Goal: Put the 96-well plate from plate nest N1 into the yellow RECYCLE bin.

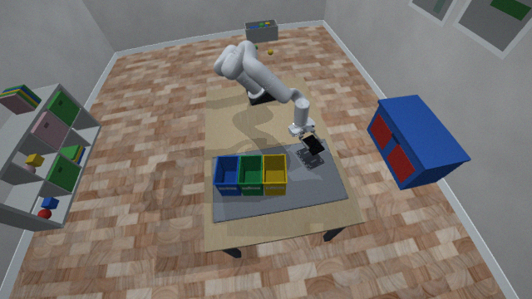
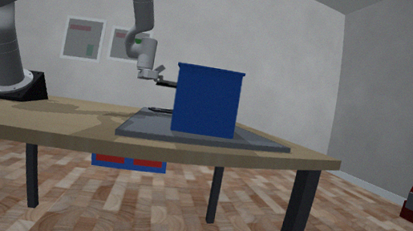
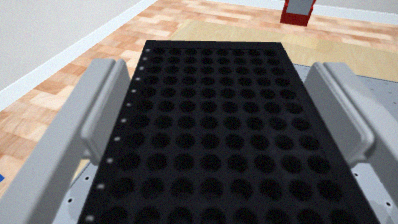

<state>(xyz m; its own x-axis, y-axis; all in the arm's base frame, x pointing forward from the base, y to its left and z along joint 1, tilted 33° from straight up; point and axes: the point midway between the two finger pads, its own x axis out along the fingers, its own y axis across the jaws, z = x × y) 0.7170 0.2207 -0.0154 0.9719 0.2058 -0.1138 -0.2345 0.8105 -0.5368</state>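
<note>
The black 96-well plate (image 1: 313,145) (image 2: 166,84) (image 3: 210,122) is held level, wells up, between the two fingers of my gripper (image 1: 311,139) (image 2: 160,80) (image 3: 225,111), which is shut on its long sides. The plate hangs above the dark nest (image 1: 316,164) (image 2: 159,110), with a clear gap below. The yellow bin (image 1: 274,192) stands upright and open, to the left of the nest in the top view. The plate is not over it. In the exterior view the yellow bin is hidden.
The green bin (image 1: 251,193) and the blue bin (image 1: 229,193) (image 2: 206,103) stand upright in a row beside the yellow one, close together. All three are on the grey mat (image 1: 307,195) (image 2: 259,141) on the wooden table (image 1: 291,230) (image 2: 67,128).
</note>
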